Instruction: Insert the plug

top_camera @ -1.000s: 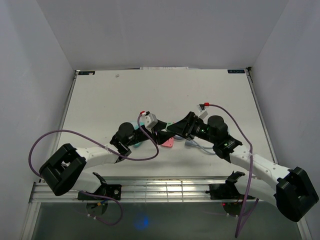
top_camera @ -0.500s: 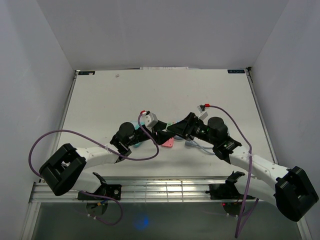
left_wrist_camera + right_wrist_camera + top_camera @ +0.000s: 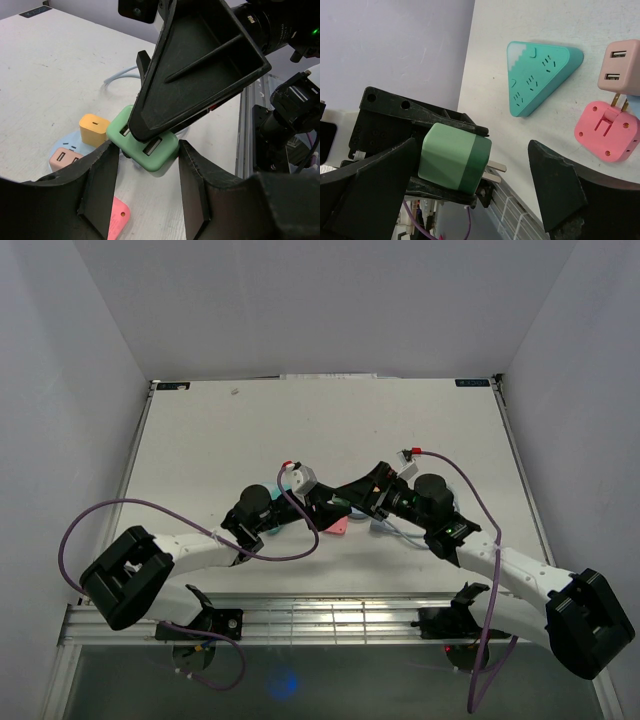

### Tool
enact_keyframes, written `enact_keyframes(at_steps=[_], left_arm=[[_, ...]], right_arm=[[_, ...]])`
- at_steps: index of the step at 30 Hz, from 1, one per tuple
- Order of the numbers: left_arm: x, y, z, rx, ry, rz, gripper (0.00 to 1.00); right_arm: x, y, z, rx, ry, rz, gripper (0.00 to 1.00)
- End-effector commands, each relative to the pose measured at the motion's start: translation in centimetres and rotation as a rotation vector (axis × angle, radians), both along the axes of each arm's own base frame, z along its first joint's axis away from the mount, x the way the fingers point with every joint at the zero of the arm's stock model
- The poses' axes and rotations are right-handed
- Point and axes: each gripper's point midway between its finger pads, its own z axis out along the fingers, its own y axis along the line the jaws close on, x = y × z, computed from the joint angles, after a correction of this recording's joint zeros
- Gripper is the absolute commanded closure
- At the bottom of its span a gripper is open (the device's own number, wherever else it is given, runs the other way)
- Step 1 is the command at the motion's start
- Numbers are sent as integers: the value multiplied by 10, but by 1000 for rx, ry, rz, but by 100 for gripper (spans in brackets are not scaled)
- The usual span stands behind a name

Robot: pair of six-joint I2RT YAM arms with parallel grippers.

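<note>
The green plug (image 3: 454,156), a cube with two metal prongs, is held off the table between the fingers of my left gripper (image 3: 145,155), which is shut on it. Its face with two USB slots shows in the left wrist view (image 3: 150,147). My right gripper (image 3: 472,145) is open wide around the plug, with one finger (image 3: 200,65) lying over it. The teal triangular power strip (image 3: 540,75) lies flat on the table. In the top view the two grippers meet at mid table, left gripper (image 3: 305,502) and right gripper (image 3: 335,498).
A pink round plug (image 3: 607,130) and a pale pink USB charger (image 3: 620,67) lie by the strip. An orange charger (image 3: 95,129) sits on a light blue base. A light blue cable (image 3: 117,77) runs behind. The metal rail (image 3: 330,620) borders the near table edge.
My right gripper has moved left and opened wider around the plug held by my left gripper. The left gripper has shifted only slightly.
</note>
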Motion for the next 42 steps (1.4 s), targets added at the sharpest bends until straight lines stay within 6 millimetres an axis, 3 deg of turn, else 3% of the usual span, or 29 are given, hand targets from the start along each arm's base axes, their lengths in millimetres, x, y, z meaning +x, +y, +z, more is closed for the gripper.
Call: enact_keyframes(at_steps=[1,8,14,20,23,26,28,33,42], left_arm=[[-3,-6,15,-28,-26,-31,100],[-1,-9,11,-9,-24,-39,100],[1,-11,5,15,-21,-46,100],[5,-13,1,30,-21,-34,100],[7,-11,2,32,-29,-17,100],[9,-9,6,26,-41,-4,100],[9,-8,5,30,-47,3,100],[11,-6,4,34,-55,22,100],[17,0,7,33,-75,65,100]], right_arm=[[12,2,23,23,-74,-21,3],[17,-2,30,-20,-104,-33,16],[20,-4,35,-89,-141,-27,17],[18,-5,26,-130,-131,-14,21],[16,-5,24,-123,-119,-8,20],[14,-4,22,-114,-107,0,12],[12,-4,18,-110,-97,3,11],[9,0,20,-63,-86,17,24],[5,2,13,-46,-58,35,29]])
